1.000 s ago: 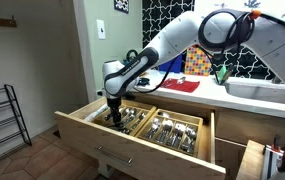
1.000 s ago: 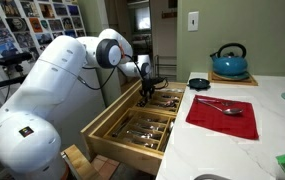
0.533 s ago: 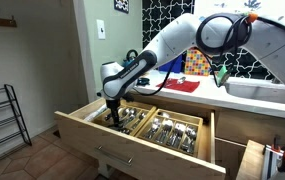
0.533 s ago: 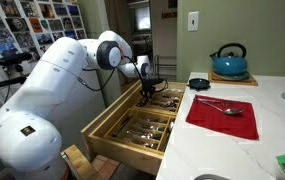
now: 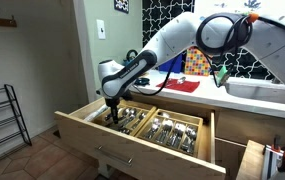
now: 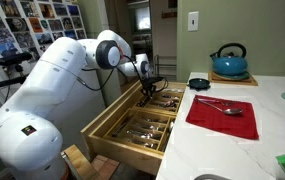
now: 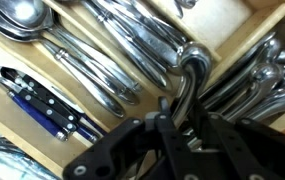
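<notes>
Reaching down from the white arm (image 5: 162, 45) into the open wooden drawer (image 5: 82, 128), the fingers (image 5: 110, 112) pinch a silver handle (image 7: 189, 75).

In both exterior views the arm bends over the drawer (image 6: 110, 142), which stands pulled out below the worktop (image 6: 272, 112), and the fingers (image 6: 149, 90) sit low in a compartment near one side edge of the drawer. On the worktop a red cloth (image 6: 222, 118) lies close to the front edge with a spoon (image 6: 222, 107) on it, and a blue kettle (image 6: 229, 62) stands by the back edge. In the wrist view the fingers (image 7: 165, 128) are closed on either side of the silver handle, whose curved end rises from a heap of cutlery beside a wooden divider. Black-handled knives (image 7: 37, 100) lie in the neighbouring compartment, well apart from the grip, with spoons (image 7: 22, 15) in between.
</notes>
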You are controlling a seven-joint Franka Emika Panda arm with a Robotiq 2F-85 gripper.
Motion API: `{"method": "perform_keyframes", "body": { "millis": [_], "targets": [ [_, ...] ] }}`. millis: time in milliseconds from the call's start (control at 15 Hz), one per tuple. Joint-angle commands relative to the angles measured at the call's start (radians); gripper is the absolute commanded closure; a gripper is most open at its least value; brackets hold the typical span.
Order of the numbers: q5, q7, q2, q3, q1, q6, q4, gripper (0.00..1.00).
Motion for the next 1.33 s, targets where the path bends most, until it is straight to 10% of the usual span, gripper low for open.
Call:
{"method": "perform_keyframes", "body": {
  "millis": [0,1267],
  "targets": [
    [-0.022,-0.011,-0.036,0.014,-0.001,-0.067,-0.020,0.94],
    [-0.003,-0.040,-0.220,0.040,-0.031,-0.171,-0.145,0.94]
  ]
}}
